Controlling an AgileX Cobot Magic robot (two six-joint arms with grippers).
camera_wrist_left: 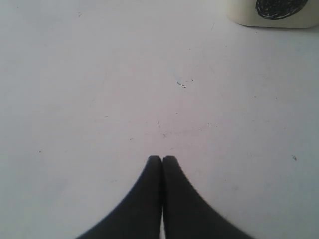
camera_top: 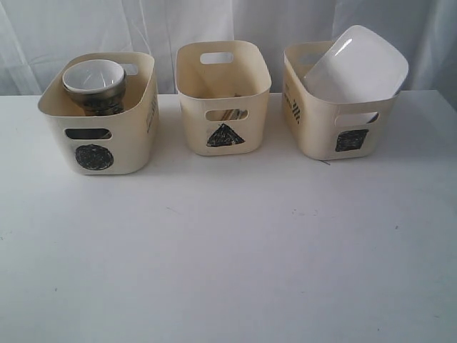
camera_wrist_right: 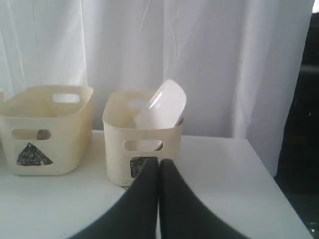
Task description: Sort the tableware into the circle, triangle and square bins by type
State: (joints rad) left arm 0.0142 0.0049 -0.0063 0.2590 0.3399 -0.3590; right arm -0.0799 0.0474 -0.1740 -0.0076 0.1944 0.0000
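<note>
Three cream bins stand in a row at the back of the table. The circle bin (camera_top: 100, 139) on the left holds stacked bowls, white inside and dark outside. Through the front cutout of the triangle bin (camera_top: 223, 107) wooden chopsticks (camera_top: 228, 114) show. The large white square plate (camera_top: 357, 64) leans tilted in the square bin (camera_top: 343, 132). Neither arm shows in the exterior view. My left gripper (camera_wrist_left: 162, 158) is shut over bare table near the circle bin (camera_wrist_left: 274, 12). My right gripper (camera_wrist_right: 159, 162) is shut, empty, facing the square bin (camera_wrist_right: 142, 144) and its plate (camera_wrist_right: 167, 104).
The white table (camera_top: 228, 257) stretches in front of the bins. A white curtain (camera_top: 143, 28) hangs behind them. The triangle bin (camera_wrist_right: 45, 129) stands beside the square bin in the right wrist view, and the table's edge (camera_wrist_right: 269, 169) drops off to a dark area.
</note>
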